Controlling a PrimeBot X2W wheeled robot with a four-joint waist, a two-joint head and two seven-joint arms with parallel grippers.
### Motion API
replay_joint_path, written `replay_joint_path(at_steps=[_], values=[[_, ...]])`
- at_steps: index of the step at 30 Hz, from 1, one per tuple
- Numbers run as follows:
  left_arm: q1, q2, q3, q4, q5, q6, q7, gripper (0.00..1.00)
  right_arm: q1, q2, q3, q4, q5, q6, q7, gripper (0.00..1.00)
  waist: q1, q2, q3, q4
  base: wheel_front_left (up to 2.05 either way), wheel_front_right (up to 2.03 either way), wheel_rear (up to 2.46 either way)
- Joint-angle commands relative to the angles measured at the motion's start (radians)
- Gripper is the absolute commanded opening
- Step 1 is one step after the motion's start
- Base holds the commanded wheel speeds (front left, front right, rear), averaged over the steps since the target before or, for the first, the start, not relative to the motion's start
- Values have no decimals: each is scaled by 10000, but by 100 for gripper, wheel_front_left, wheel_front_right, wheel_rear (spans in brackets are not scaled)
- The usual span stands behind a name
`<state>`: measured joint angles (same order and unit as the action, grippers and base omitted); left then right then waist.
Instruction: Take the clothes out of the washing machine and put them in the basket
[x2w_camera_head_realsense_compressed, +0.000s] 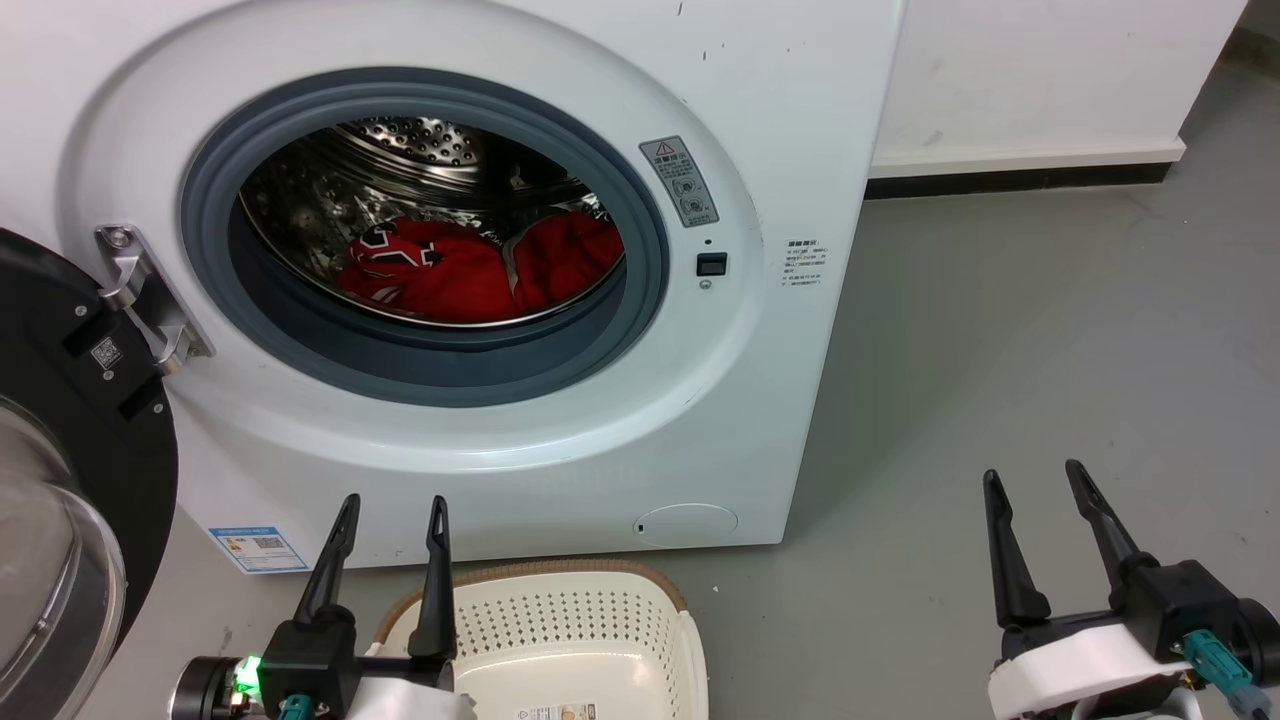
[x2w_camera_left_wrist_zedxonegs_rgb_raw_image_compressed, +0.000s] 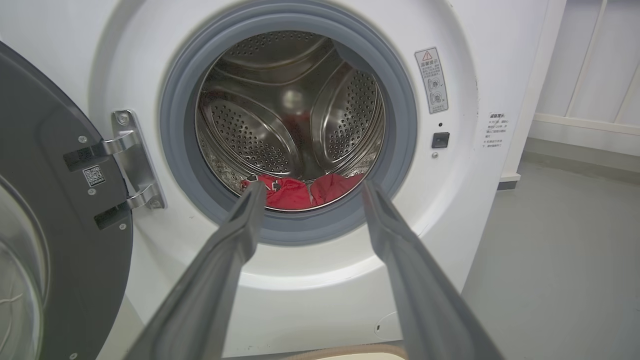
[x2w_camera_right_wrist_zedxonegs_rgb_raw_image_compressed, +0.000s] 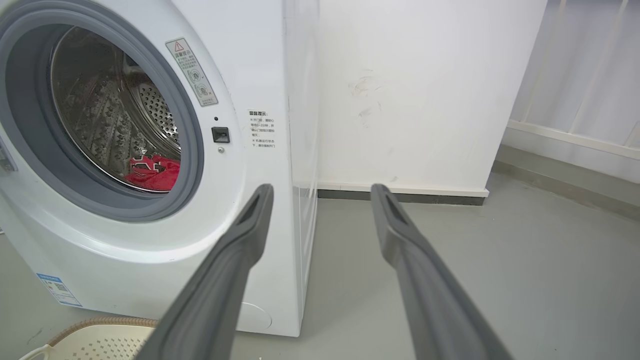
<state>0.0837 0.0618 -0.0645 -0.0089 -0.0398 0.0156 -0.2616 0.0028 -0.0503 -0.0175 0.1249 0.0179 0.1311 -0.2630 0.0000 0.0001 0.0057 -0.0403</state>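
My left tool (x2w_camera_head_realsense_compressed: 395, 500) hangs low in front of the washing machine (x2w_camera_head_realsense_compressed: 800, 120), its two dark fingers spread and holding nothing. My right tool (x2w_camera_head_realsense_compressed: 1032, 470) is likewise spread and empty, but it sits well off to the right, over the grey floor (x2w_camera_head_realsense_compressed: 1000, 330) beyond the machine's corner.

The clothes (x2w_camera_head_realsense_compressed: 470, 270) lie in the steel drum (x2w_camera_head_realsense_compressed: 420, 140), a red heap on its bottom just behind the grey rubber ring (x2w_camera_head_realsense_compressed: 655, 270). The piece with black-and-white markings is on the left and a plainer red fold on the right, so the heap runs across the porthole from side to side. The door (x2w_camera_head_realsense_compressed: 90, 430) stands wide open on my left, away from the opening. The basket (x2w_camera_head_realsense_compressed: 560, 620) stands on the floor close before the machine, just beside my left tool, and I see no garment in the part of it that shows.

From the left tool the heap lies straight ahead and upward, and in the left wrist view the fingers frame it on both sides. I judge the left arm the nearer one. It would have to rise and go in over the ring's lower lip.
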Motion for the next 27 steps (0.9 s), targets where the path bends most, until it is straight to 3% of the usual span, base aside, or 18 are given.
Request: replay_joint_path(at_steps=[1, 15, 21, 27], values=[[58, -6, 1, 5, 37, -39, -52, 100, -9, 2, 8, -13, 6, -7, -28, 100, 0, -1, 2, 8, 0, 0, 0], [-128, -57, 245, -62, 253, -111, -42, 100, -321, 2, 30, -238, 158, -7, -28, 100, 0, -1, 597, -274, 0, 0, 0], [-1687, 738, 486, 413, 588, -241, -42, 100, -1174, 8, -185, -677, 415, -7, -27, 100, 0, -1, 2897, -860, 0, 0, 0], [-4120, 2090, 807, 1451, 715, -652, -42, 100, -1943, 6, -69, -957, 656, -7, -27, 100, 0, -1, 4916, -1435, 0, 0, 0]])
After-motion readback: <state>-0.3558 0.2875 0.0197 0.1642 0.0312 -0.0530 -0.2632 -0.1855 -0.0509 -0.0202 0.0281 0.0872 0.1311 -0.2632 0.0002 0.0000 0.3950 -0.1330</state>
